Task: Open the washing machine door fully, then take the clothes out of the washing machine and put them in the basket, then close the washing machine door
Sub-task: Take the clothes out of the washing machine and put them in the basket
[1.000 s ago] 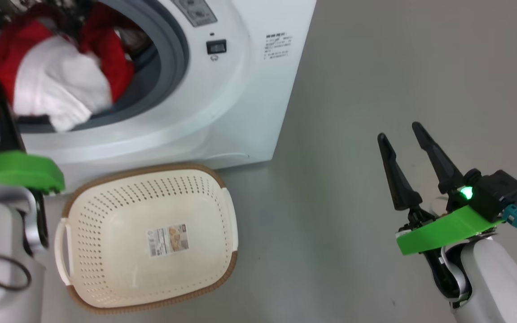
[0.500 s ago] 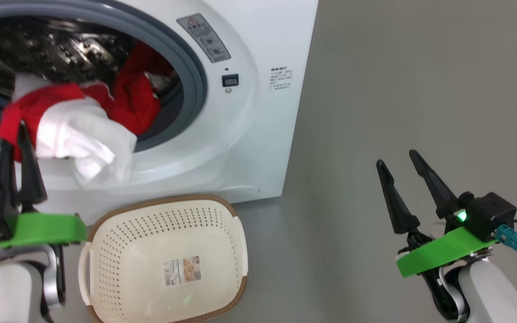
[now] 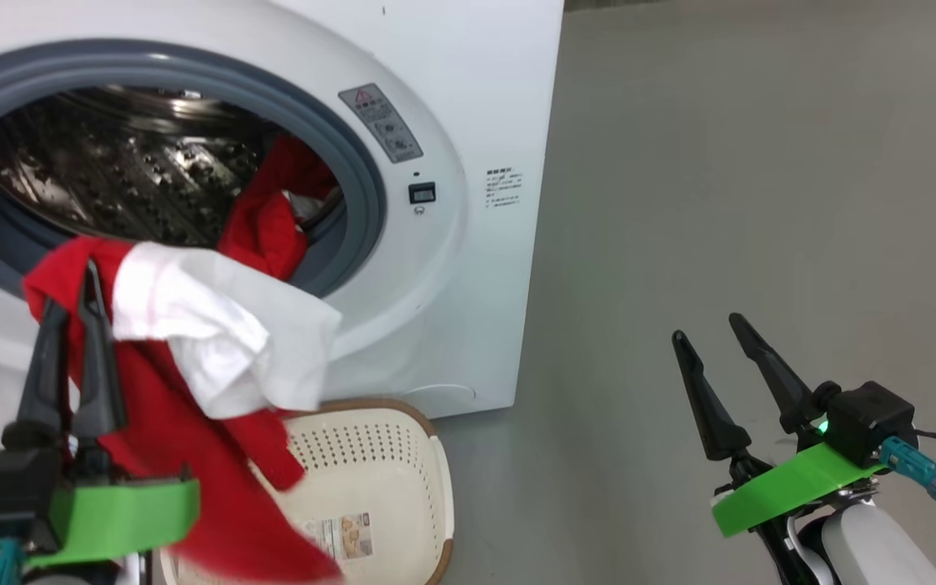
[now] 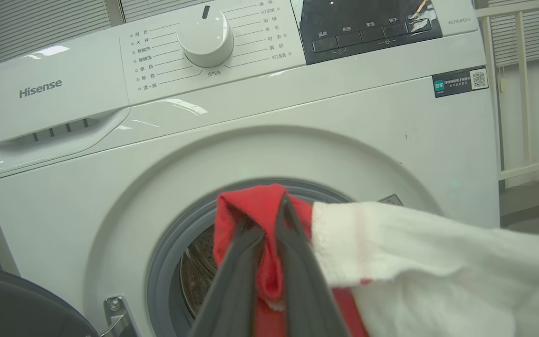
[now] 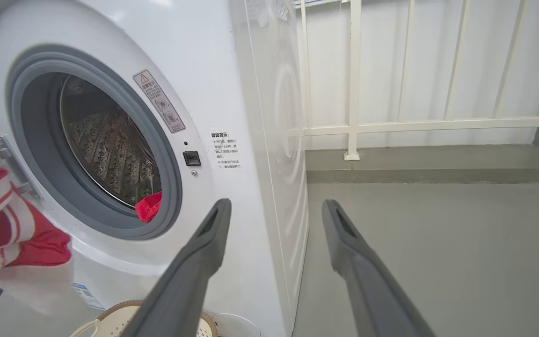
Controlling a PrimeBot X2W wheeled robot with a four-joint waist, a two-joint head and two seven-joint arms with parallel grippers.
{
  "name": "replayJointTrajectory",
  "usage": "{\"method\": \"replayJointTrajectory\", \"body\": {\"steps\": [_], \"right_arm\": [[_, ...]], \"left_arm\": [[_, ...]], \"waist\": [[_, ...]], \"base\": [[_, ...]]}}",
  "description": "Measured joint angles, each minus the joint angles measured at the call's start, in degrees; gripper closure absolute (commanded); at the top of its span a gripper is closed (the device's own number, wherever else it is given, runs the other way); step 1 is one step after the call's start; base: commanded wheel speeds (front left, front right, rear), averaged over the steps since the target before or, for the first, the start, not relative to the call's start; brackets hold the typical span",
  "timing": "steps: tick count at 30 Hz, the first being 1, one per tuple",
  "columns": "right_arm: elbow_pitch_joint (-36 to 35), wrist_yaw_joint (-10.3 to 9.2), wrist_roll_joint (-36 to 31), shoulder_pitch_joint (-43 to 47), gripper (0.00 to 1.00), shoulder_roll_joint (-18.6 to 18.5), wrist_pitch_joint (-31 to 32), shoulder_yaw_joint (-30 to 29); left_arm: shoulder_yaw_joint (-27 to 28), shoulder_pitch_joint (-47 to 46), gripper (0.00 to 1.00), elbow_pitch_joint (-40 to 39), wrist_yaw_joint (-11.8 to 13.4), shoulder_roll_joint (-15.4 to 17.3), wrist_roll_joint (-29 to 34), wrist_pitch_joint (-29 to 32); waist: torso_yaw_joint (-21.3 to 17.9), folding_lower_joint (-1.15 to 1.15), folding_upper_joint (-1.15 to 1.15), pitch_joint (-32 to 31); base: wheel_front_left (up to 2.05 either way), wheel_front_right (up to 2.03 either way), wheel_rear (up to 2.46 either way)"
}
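Red clothes (image 3: pixel 161 435) now over basket (image 3: pixel 391 455)

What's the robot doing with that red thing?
The robot is emptying the washing machine. Its left gripper is shut on a red and white garment, held up just outside the round opening, with the lower end hanging down over the basket on the floor. Another red piece lies inside the drum. The right gripper is open and holds nothing, off to the side above the floor.
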Motion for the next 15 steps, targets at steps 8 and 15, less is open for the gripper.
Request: {"method": "replayJointTrajectory", "body": {"steps": [8, 15], "right_arm": [[0.25, 0.0, 0.01, 0.99, 0.0, -0.05, 0.0, 0.44], [0.24, 0.0, 0.2, 0.9, 0.0, -0.26, 0.0, 1.14]], "left_arm": [[-1.64, 5.89, 1.0, 0.01, -0.05, -3.31, -4.46, 1.53], [-2.31, 6.93, 1.0, 9.92, -0.66, -5.6, -8.51, 1.49]], "waist": [[-0.71, 0.0, 0.0, -1.16], [-1.1, 0.0, 0.0, 0.77]], "base": [[0.0, 0.0, 0.0], [0.0, 0.0, 0.0]]}}
